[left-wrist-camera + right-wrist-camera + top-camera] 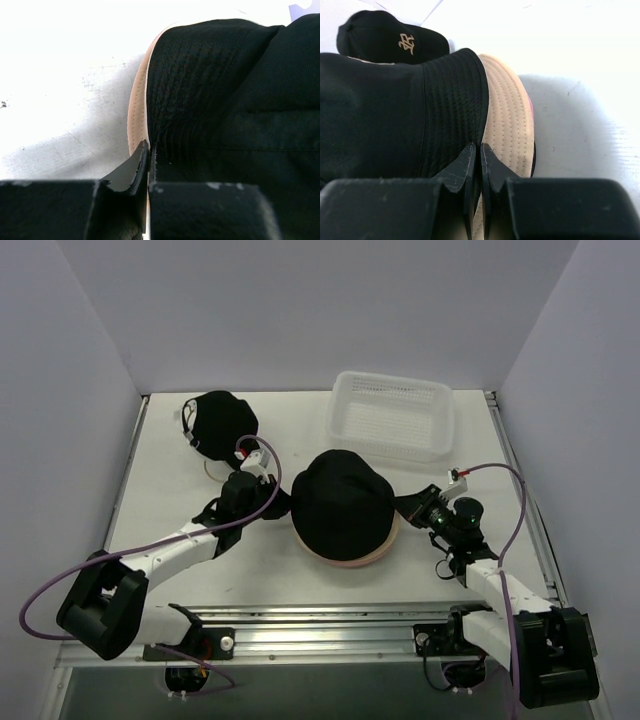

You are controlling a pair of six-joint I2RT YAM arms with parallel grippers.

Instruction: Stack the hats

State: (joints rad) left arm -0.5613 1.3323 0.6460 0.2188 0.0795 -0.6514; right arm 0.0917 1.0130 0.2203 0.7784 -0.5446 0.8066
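While scanning mid-bench, find the black bucket hat (340, 502) capping the tan hat (507, 125) and a sliver of pink hat (532, 107); note the left gripper (149, 150) pressed together at the left brim and the right gripper (479, 150) pressed together at the right brim, low and opposed, likely for seating the top brim evenly over the stack; cannot tell whether fabric lies caught between either pair of fingers; see the black cap (220, 420) at far left, not yet stacked; see the white basket (392, 415) at the back, just right of centre.
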